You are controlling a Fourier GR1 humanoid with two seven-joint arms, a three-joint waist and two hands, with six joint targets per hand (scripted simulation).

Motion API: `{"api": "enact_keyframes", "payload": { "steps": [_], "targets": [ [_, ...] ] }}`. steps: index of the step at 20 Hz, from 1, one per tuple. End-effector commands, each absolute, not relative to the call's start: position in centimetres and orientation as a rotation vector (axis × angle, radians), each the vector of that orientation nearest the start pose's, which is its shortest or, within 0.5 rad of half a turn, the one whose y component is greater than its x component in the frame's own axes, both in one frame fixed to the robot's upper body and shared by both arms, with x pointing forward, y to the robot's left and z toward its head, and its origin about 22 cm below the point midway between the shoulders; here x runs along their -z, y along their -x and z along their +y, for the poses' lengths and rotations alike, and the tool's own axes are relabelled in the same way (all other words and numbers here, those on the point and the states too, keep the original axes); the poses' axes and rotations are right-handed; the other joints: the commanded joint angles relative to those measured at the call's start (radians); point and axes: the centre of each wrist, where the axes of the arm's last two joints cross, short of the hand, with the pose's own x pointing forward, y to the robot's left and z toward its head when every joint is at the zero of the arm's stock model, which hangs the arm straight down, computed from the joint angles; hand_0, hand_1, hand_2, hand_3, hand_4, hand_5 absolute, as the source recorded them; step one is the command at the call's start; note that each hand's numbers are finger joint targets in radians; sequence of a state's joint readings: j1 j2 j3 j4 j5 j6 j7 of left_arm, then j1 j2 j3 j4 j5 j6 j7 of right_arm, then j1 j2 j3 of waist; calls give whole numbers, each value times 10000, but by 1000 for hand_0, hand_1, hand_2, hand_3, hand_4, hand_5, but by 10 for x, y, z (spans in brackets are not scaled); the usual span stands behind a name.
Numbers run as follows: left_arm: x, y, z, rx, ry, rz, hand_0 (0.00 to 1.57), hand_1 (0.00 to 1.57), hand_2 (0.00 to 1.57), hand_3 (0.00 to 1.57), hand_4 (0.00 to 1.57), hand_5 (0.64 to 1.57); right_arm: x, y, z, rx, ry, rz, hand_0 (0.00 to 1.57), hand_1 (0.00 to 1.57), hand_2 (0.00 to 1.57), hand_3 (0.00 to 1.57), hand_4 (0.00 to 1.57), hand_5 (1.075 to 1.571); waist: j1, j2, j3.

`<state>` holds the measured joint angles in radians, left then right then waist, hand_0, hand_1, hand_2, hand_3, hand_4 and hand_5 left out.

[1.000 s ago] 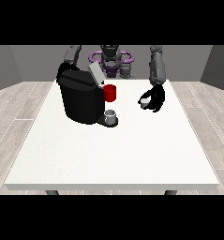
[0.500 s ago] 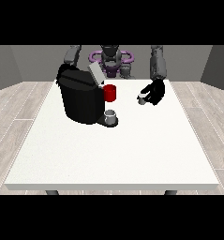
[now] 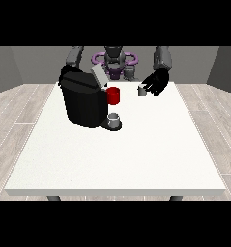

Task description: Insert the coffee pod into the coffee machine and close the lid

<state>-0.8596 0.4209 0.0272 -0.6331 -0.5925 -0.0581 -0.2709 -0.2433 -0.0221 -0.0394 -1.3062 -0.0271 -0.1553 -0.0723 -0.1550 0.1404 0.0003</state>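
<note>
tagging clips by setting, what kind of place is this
Probably a bare test room set up as a coffee station: a large white table on a wood-plank floor with grey walls, holding a black coffee machine with its lid up. The hand at the view's right holds a small pod.

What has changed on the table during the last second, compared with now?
The hand at the view's right, holding the small grey coffee pod, has lifted and moved back and towards the coffee machine. The machine, its raised lid, the red part and the cup stayed put.
</note>
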Motion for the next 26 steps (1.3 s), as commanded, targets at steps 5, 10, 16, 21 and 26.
{"api": "enact_keyframes", "payload": {
  "steps": [5, 10, 16, 21, 26],
  "targets": [
    [-141, -442, 284, 9142, -6474, -16298, 1272, 1272, 1342, 1293, 548, 1571, -3, -308, -212, 451, 465, -16374, 0, 0, 0, 0, 475, 1571, -293, 246, -3],
    [-160, -446, 279, 8936, -6806, -16410, 1011, 1011, 1199, 1224, 543, 1571, -14, -311, -231, 497, 256, -16673, 0, 0, 0, 0, 500, 1571, -522, 59, -1],
    [-204, -455, 283, 7972, -7006, -16435, 1209, 1209, 1245, 1188, 486, 1571, -28, -310, -193, 142, 444, -16726, 0, 0, 0, 0, 492, 1571, -1247, 284, -7],
    [-232, -458, 267, 8421, -7121, -16966, 1264, 1264, 1319, 1251, 516, 1571, -22, -314, -203, 332, 421, -17112, 0, 0, 0, 0, 514, 1571, -1233, 723, 1],
    [-246, -457, 284, 8267, -7311, -17124, 1281, 1281, 1306, 1226, 501, 1571, -50, -325, -217, 187, 609, -17394, 0, 0, 0, 0, 520, 1571, -1368, 1056, -2]
  ]
}}
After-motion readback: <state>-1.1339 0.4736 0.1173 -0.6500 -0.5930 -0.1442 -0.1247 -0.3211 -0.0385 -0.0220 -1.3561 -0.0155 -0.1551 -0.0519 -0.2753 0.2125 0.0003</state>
